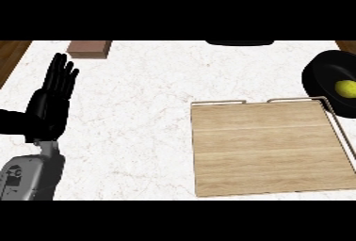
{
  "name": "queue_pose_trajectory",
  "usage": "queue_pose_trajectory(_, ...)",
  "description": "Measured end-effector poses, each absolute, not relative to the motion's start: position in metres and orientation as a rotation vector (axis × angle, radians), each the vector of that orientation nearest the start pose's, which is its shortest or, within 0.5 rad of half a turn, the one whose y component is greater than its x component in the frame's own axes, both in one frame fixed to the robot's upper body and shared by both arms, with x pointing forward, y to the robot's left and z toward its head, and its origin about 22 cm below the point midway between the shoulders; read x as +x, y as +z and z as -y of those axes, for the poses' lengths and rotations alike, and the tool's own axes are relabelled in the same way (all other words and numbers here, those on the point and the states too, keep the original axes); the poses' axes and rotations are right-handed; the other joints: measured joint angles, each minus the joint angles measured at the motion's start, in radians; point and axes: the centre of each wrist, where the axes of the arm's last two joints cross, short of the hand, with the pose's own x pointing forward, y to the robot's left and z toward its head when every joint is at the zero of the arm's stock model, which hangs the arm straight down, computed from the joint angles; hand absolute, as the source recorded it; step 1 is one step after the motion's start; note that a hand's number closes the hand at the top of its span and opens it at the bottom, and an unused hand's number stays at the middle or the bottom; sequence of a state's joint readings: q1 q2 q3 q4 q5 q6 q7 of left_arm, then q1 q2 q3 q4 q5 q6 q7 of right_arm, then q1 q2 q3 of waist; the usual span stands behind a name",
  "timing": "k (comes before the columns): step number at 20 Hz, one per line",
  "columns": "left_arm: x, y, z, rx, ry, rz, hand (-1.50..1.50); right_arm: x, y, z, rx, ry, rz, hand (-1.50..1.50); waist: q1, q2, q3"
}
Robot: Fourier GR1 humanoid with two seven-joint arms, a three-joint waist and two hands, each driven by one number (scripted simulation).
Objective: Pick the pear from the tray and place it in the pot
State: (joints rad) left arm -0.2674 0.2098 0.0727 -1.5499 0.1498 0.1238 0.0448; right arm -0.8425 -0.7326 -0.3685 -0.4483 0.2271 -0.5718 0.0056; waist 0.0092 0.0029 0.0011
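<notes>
White marble counter (139, 117) fills the view. Wooden tray (268, 148) with thin metal rail sits at right, nothing on its boards. Black pot (323, 75) at the right edge, touching the tray's far right corner. Left hand (50, 101) rests at the left edge, fingers straight and up, holding nothing. Brown block (89, 48) at far left. Yellow-green pear (345, 88) lies inside the pot, well apart from the hand, across the counter.

counter: white marble (139, 117) | floor: brown wood at corners (12, 52)
</notes>
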Motion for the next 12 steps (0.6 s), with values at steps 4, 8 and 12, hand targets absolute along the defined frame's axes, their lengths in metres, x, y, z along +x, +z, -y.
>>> queue_pose_trajectory(4,0.297,0.077,-0.270,0.106,0.054,1.759,0.00,0.359,0.141,0.486,-1.230,-0.470,1.403,-1.50,-0.007,-0.002,0.000)
queue_pose_trajectory(8,0.299,0.078,-0.270,0.103,0.057,1.758,0.00,0.331,0.140,0.514,-1.230,-0.547,1.454,-1.50,-0.013,-0.003,0.000)
queue_pose_trajectory(12,0.301,0.081,-0.275,0.108,0.059,1.762,0.00,0.298,0.132,0.539,-1.232,-0.595,1.484,-1.50,-0.017,-0.004,-0.001)
